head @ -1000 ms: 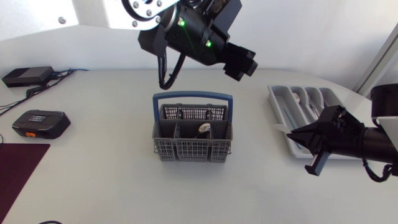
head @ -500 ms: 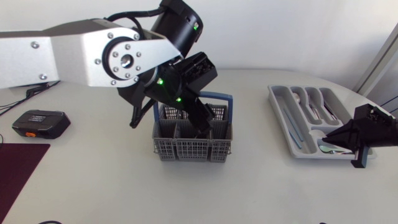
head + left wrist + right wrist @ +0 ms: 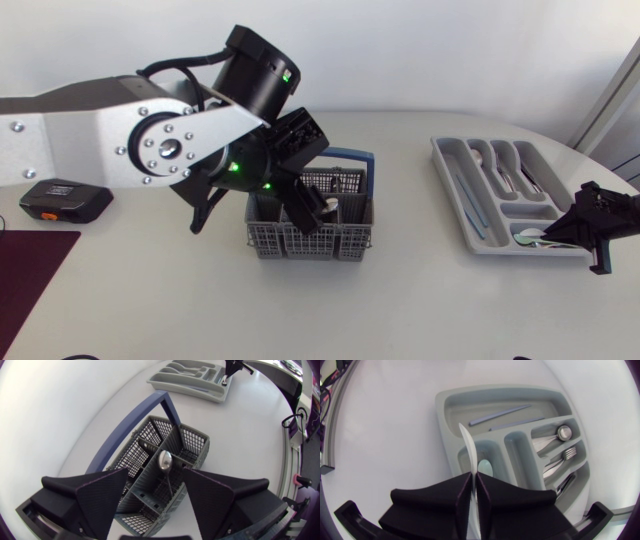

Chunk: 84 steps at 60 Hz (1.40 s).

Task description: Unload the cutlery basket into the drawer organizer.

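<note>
Two shifts: the left arm has swung down from high above the table onto the basket; the right arm has drawn back over the organizer.
Left jaws: spread wide and holding nothing.
Spoon: upright in a middle compartment, between the left jaws and untouched.
Right jaws: pressed together on a slim utensil that juts ahead of them.
Sorted cutlery: in slots farther ahead of the right jaws.
Meaning: probably one piece about to be dropped off and the next pick lined up.
Views: only the wrist views show the spread and the pinch clearly; the head view shows both less well.
</note>
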Motion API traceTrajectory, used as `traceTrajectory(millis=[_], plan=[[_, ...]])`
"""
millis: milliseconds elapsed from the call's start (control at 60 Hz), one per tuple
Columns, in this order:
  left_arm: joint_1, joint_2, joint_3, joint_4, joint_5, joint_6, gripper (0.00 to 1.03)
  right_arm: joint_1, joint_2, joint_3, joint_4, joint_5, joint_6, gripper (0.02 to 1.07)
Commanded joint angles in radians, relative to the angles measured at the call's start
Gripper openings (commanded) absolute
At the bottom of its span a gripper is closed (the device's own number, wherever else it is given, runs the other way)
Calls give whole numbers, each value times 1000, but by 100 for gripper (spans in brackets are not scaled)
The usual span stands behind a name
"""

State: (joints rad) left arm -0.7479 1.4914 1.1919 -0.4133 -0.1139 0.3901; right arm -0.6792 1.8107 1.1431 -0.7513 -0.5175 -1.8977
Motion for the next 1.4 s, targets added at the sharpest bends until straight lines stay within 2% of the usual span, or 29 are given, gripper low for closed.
traceTrajectory(millis=[0,250,417,483,550,567,800,933,1117,1383], plan=[[19,-42,-49,21,-6,13,77,-13,42,29,20,25,-63,13],[33,-77,-103,48,-7,16,77,-10,81,29,125,80,-70,13],[33,-99,-120,53,-7,16,77,3,98,33,153,109,-70,14],[33,-102,-124,53,-7,16,77,6,105,32,171,120,-64,29],[33,-106,-133,56,-7,15,77,12,111,23,205,125,-46,53],[33,-108,-135,59,-7,15,77,12,110,20,211,126,-41,55],[39,-128,-176,80,-7,12,77,27,-10,-49,230,109,22,56],[39,-131,-206,110,-7,13,77,99,-179,-95,155,80,216,60],[39,-138,-229,139,-7,10,77,293,-310,-85,-54,33,532,60],[67,-163,-290,186,-3,35,77,609,-479,-140,-26,8,970,60]])
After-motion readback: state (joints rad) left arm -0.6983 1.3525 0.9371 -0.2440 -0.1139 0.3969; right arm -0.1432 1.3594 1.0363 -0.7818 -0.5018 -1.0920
